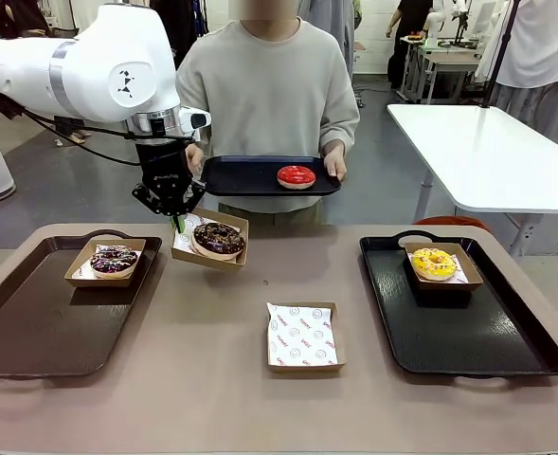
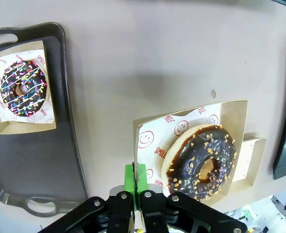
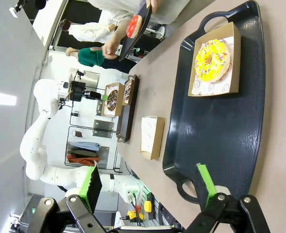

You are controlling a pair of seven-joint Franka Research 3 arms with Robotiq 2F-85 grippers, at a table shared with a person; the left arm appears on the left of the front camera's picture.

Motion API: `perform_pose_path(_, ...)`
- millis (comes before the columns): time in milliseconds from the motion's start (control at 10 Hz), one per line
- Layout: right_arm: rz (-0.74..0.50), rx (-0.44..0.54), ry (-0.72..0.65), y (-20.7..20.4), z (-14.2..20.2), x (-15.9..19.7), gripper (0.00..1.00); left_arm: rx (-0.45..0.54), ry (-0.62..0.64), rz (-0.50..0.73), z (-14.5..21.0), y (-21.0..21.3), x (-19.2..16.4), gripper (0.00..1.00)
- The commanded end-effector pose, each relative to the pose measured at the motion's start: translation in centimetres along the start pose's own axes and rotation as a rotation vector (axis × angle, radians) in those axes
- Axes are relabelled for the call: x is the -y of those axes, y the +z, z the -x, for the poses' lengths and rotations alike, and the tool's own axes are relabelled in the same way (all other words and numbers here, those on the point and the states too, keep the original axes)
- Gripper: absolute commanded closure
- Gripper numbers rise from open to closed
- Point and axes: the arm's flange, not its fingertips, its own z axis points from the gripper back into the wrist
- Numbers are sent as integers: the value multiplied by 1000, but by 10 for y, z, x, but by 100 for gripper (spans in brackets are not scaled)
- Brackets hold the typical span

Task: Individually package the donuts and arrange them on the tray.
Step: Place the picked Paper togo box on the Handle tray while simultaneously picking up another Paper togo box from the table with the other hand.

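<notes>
Sprinkled donut (image 1: 115, 260) sits boxed on the left tray (image 1: 32, 322). Left end effector (image 1: 177, 223) is clamped on the rim of the box (image 1: 212, 260) holding the chocolate donut (image 1: 219, 238). Red donut (image 1: 296, 176) is on the person's tray (image 1: 241, 175), yellow donut (image 1: 433, 263) boxed on the right tray (image 1: 468, 332), right end effector (image 3: 146, 167) wide open.

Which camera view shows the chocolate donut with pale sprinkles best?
The left wrist view: the chocolate donut with pale sprinkles is large and close there, lying in its paper-lined box, whose edge the left gripper pinches. The front view shows it smaller, at a slant; the right wrist view shows it tiny and far off.
</notes>
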Motion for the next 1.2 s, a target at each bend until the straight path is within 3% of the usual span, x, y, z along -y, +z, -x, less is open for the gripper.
perform_pose_path(0,-1,8,4,2,2,-2,0,4,1,-2,3,2,-2,100)
perform_pose_path(900,0,0,0,0,0,0,0,0,0,0,0,0,0,99)
perform_pose_path(1100,50,-136,68,-44,-11,-49,0,11,-92,-27,22,35,-24,99)
